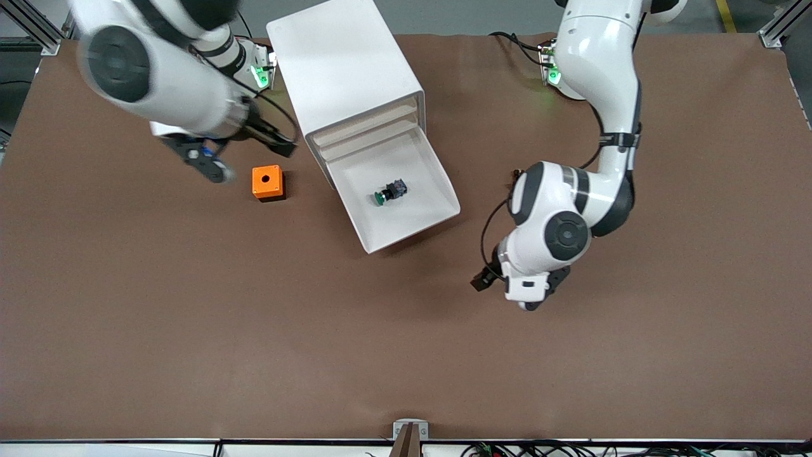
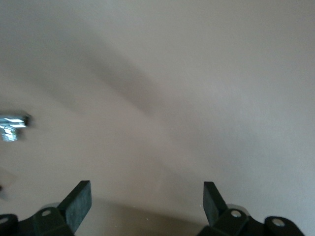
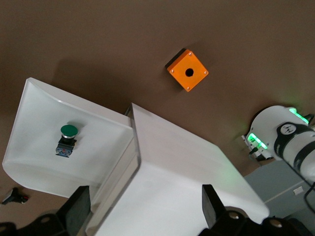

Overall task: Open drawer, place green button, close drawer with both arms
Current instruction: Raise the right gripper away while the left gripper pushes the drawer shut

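Note:
The lowest drawer (image 1: 426, 188) of the white cabinet (image 1: 342, 70) is pulled out toward the front camera. The green-capped button (image 1: 388, 193) lies on its side in the drawer. It also shows in the right wrist view (image 3: 67, 140), inside the drawer (image 3: 34, 123). My right gripper (image 1: 212, 166) is open and empty, in the air beside the cabinet toward the right arm's end; its fingers frame the cabinet top (image 3: 187, 172). My left gripper (image 1: 530, 303) is open and empty, well above bare table toward the left arm's end. Its wrist view shows only a pale blurred surface between the open fingers (image 2: 78, 201).
An orange cube with a hole (image 1: 268, 183) sits on the brown table between the right gripper and the cabinet, also in the right wrist view (image 3: 187, 70). The open drawer's front wall (image 1: 412, 231) juts toward the table's middle.

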`<act>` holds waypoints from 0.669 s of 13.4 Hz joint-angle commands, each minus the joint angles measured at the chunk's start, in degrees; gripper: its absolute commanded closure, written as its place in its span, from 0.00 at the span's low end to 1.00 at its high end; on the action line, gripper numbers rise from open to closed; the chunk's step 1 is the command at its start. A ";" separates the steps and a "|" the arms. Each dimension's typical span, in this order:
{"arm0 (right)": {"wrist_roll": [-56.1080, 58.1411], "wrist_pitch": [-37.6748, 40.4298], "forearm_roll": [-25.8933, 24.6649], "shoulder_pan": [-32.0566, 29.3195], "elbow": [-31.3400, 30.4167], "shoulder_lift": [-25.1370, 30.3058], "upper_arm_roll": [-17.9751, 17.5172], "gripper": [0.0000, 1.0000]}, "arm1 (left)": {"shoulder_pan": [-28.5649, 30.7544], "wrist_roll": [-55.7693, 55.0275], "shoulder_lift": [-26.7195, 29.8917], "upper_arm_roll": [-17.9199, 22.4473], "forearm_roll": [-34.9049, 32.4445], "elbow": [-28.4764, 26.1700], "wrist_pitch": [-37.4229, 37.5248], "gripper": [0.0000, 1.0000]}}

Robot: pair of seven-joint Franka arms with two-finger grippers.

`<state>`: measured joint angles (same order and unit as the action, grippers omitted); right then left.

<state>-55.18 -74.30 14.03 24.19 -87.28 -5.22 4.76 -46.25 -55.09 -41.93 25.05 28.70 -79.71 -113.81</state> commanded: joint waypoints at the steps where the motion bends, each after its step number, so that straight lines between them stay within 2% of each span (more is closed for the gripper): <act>1: 17.93 -1.90 -5.91 -6.50 -11.14 10.74 -1.16 0.00 | -4.71 0.86 -2.35 0.70 -1.11 -0.53 -4.30 0.00; 3: 33.92 -4.09 -7.08 -13.25 -14.84 14.09 -1.16 0.00 | -8.05 0.78 -3.68 0.61 -1.37 -1.23 -7.47 0.00; 6: 55.55 -8.39 -7.34 -23.36 -16.43 14.72 -1.16 0.00 | -12.54 0.42 -3.68 0.26 -1.28 -4.39 -10.73 0.00; 9: 64.75 -12.18 -9.18 -26.91 -15.82 14.45 -1.16 0.00 | -17.10 -0.37 -3.59 0.26 -1.19 -7.11 -10.82 0.00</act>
<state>5.76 -84.61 6.62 -1.32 -102.72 8.41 4.97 -60.45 -55.13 -46.72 24.85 28.52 -83.65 -123.57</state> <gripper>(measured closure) 0.000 0.000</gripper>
